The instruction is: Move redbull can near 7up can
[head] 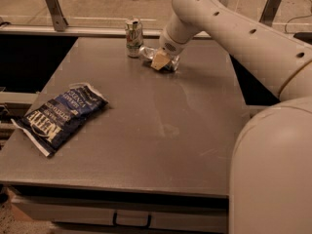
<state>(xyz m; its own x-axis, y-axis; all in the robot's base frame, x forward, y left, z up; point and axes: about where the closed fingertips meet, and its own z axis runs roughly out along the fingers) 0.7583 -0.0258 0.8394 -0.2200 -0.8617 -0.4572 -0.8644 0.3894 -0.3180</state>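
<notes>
The 7up can (133,37), white and green with a silver top, stands upright near the table's far edge. The redbull can (148,54), shiny and dented, lies on its side just right of it, close to touching. My gripper (162,61) is low over the table at the redbull can, its tan fingertips (158,60) around the can's middle. The can's middle is hidden behind the fingers.
A dark blue chip bag (59,115) lies on the left side of the grey table (161,130). My white arm reaches in from the right and fills the right foreground. A rail runs behind the table's far edge.
</notes>
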